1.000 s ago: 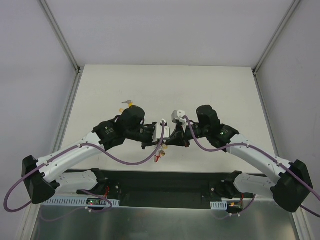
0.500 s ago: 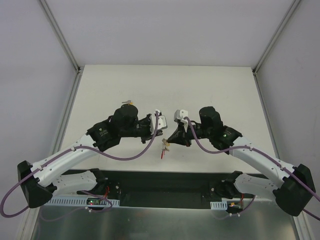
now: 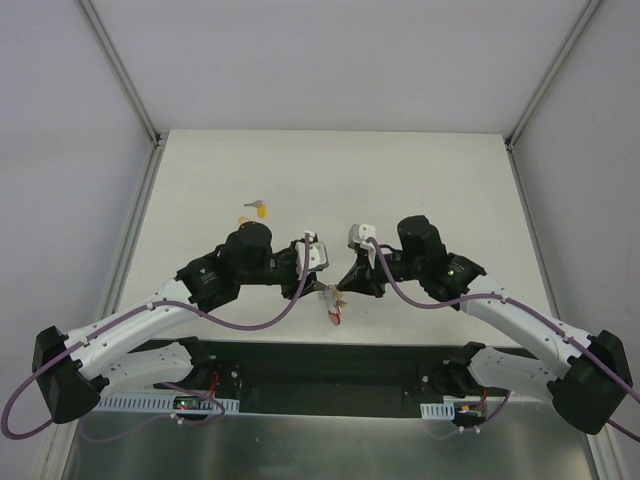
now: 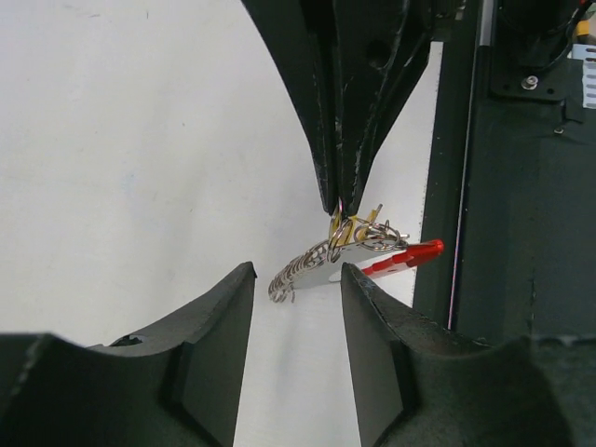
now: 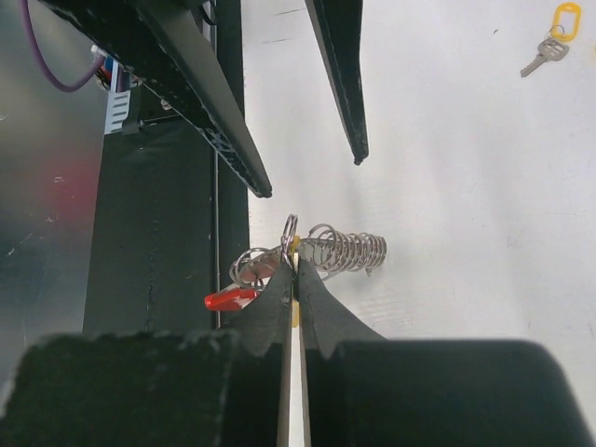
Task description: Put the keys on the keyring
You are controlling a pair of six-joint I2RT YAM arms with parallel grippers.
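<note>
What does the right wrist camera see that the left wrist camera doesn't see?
Only the right wrist view shows a loose silver key with a yellow plastic head lying far off on the white table. Only the left wrist view shows the red clip whole; the other view half hides it. Both show the silver coiled strap, the right gripper shut on the keyring, and the left gripper open beside it.

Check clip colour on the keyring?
Red. The clip shows best in the left wrist view.
</note>
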